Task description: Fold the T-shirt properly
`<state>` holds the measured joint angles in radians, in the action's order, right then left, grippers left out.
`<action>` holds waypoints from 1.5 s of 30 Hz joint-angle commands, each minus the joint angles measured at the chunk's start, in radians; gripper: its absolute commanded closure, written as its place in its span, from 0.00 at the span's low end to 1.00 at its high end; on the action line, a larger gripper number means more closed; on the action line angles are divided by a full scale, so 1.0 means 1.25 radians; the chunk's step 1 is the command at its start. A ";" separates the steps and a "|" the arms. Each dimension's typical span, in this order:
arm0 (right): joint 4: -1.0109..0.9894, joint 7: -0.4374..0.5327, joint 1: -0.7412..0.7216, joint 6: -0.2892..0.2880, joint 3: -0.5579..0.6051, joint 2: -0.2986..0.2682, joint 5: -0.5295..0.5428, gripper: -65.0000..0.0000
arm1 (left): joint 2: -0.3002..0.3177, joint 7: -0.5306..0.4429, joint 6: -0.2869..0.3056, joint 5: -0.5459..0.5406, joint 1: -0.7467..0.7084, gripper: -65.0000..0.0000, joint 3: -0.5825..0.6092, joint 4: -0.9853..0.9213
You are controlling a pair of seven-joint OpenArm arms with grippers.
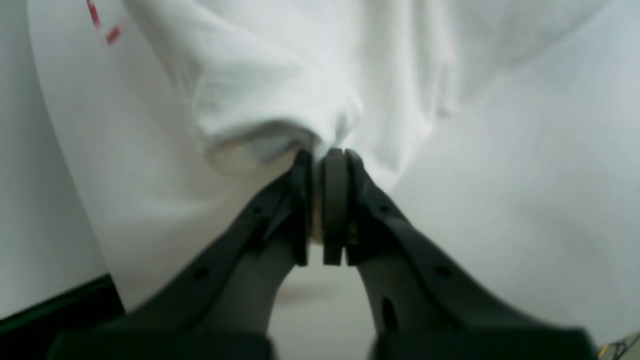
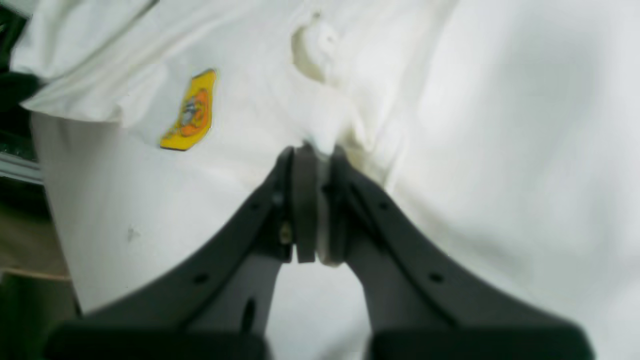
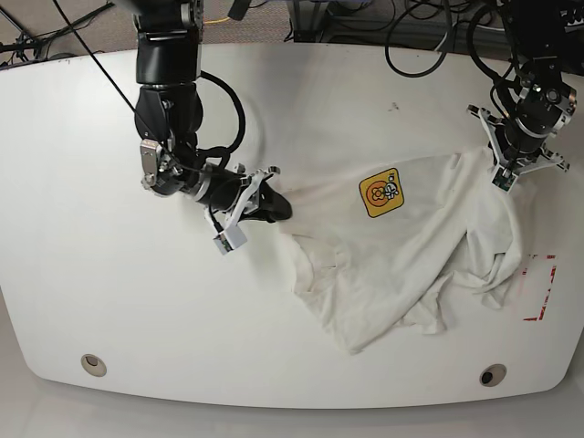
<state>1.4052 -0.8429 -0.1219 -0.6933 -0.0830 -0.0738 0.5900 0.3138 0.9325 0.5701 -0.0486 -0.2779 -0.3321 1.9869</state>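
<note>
The T-shirt (image 3: 411, 255) lies crumpled and partly spread on the white surface (image 3: 109, 301), toward the right half of it in the base view. Its yellow-orange badge (image 3: 381, 193) faces up near the upper middle of the cloth. The lower part bunches into folds, and one edge reaches the red dashed marks (image 3: 540, 290) near the right rim of the surface.

The right claw (image 3: 274, 208) sits at the shirt's left corner, raised above the surface. In the right wrist view its jaws are pressed together on a pinch of the cream cloth (image 2: 320, 145), with fabric puckering up just above the tips. The badge (image 2: 191, 111) shows to the left of the claw (image 2: 316, 155) in that view, well apart from the pinched spot. A small puckered fold (image 2: 312, 50) stands up beyond the tips.

The left claw (image 3: 507, 173) is at the shirt's far upper right corner. In the left wrist view its jaws are clamped on a gathered bit of the shirt (image 1: 280, 100), and the cloth hangs in folds away from the tips (image 1: 325, 157). Two red marks (image 1: 102, 25) show on the surface at the upper left of that view.

Between the two claws the shirt stretches across the surface, slack and wrinkled rather than flat. Two round holes (image 3: 92, 364) sit near the front rim of the surface.
</note>
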 commanded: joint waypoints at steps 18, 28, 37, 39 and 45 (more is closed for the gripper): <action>0.256 -0.122 -0.070 0.003 -0.214 -0.231 0.015 1.00 | -0.047 0.057 -0.006 0.005 0.368 1.00 0.295 -0.004; 0.255 -0.151 -0.205 0.003 -0.214 -0.340 0.015 1.00 | -0.081 0.157 -0.005 0.005 0.581 1.00 0.357 -0.015; 0.257 -0.152 -0.293 0.002 -0.214 -0.420 0.027 1.00 | -0.083 0.162 -0.003 0.060 0.707 1.00 0.339 -0.014; 0.256 -0.154 -0.301 0.002 -0.214 -0.441 0.058 1.00 | -0.083 0.163 -0.001 0.063 0.720 1.00 0.340 -0.010; 0.261 -0.184 -0.232 0.002 -0.262 -0.458 0.103 1.00 | -0.081 0.219 0.055 0.063 0.687 1.00 0.377 -0.008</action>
<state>1.7172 -1.0664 -0.4259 -0.7002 -0.3626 -0.6254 0.7410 0.2039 1.1931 0.6121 -0.0078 0.5762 0.1360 1.9640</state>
